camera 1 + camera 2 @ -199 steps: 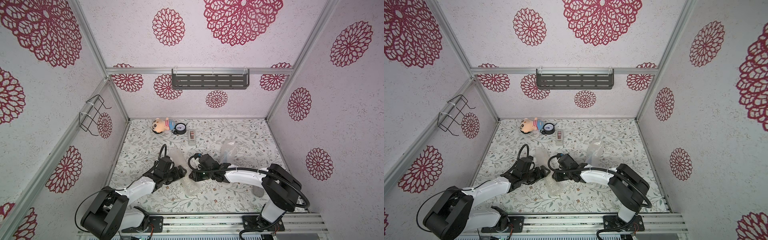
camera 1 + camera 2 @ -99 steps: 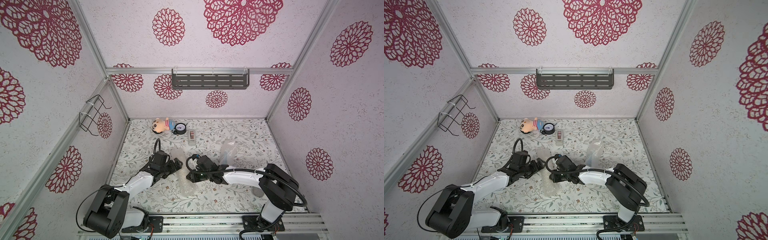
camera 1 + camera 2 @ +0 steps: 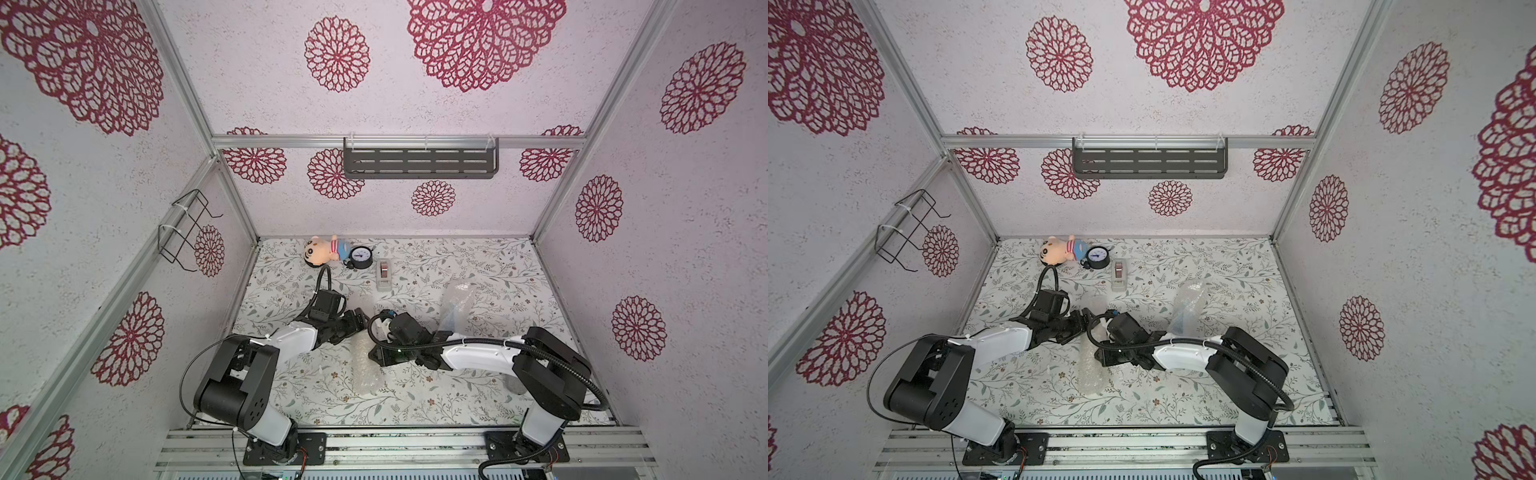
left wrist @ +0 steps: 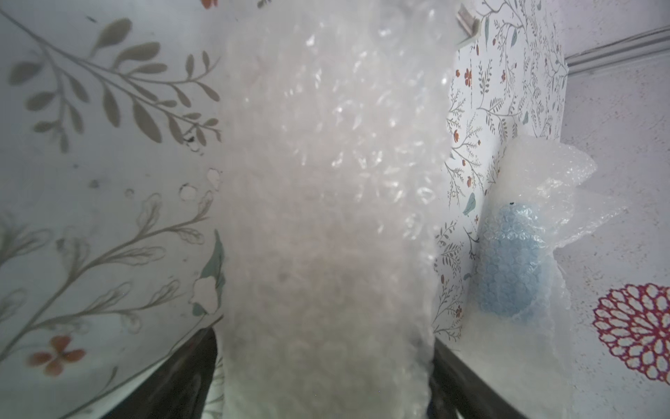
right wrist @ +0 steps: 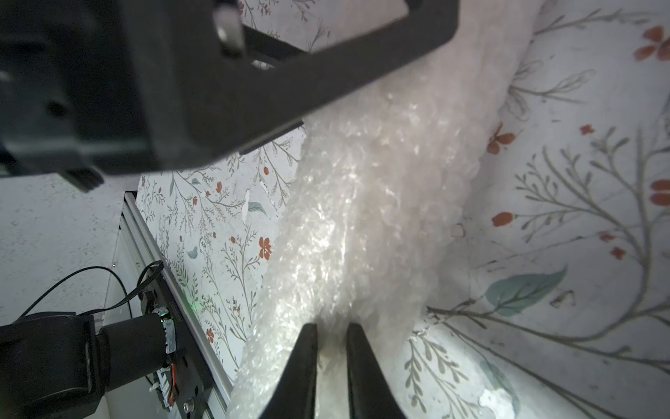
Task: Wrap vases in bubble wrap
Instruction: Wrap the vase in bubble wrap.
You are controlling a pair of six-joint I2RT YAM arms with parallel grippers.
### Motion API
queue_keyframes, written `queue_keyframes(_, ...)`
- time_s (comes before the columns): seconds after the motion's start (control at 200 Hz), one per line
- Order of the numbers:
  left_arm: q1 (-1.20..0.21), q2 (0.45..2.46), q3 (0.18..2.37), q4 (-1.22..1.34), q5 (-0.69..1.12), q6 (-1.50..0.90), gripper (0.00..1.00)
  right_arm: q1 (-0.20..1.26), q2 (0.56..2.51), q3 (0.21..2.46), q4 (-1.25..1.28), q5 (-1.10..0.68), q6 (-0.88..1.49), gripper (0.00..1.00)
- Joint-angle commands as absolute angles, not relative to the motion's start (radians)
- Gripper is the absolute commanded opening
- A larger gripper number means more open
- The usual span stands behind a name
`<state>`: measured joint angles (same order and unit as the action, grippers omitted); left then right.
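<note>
Straddling the farther stretch of a long roll of clear, bubbled plastic wrap (image 3: 365, 365) near the middle of the desk (image 3: 311, 395), the left gripper (image 3: 357, 323) has its jaws spread wide, one dark finger on each side of the roll. Whether they press it or only flank it, I cannot tell from the left wrist view. That stance looks meant to fence the roll in so it cannot unroll or slide sideways. The roll lies flat, running from the middle of the desk toward its front edge, and its cloudy layers hide whatever is inside. From the right side, the right gripper (image 5: 330, 328) is clenched narrowly on the roll, a fold of plastic caught between its fingertips, most likely to hold the loose outer edge tight against the bundle. Further right, toward the back right part of the desk and apart from both arms, a small light blue vase (image 4: 507, 268) sits enclosed in its own crumpled sheet of clear bubble wrap (image 3: 457, 295), apparently set aside out of the working space. By my judgement, the roll is nearly wrapped and needs its flap secured.
</note>
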<state>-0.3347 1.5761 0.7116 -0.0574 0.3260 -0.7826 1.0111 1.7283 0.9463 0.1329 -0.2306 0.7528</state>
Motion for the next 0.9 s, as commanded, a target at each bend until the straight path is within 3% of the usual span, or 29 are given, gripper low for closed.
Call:
queue_keyframes(0.0, -0.333, 1.592, 0.708, -0.046, 0.378, -0.729, 0.87, 1.018, 1.749, 0.979, 0.079, -0.188, 0.738, 0.19)
queue_keyframes(0.225, -0.33, 1.635, 0.717, -0.095, 0.392, -0.669, 0.8, 1.017, 1.732, 0.993, 0.053, -0.169, 0.712, 0.19)
queue_keyframes(0.6, -0.329, 1.645, 0.671, -0.047, 0.425, -0.638, 0.62, 0.997, 1.635, 1.025, 0.031, -0.118, 0.627, 0.36)
queue_keyframes(0.896, -0.328, 1.658, 0.678, -0.055, 0.468, -0.577, 0.56, 0.808, 1.64, 1.106, 0.03, -0.054, 0.599, 0.41)
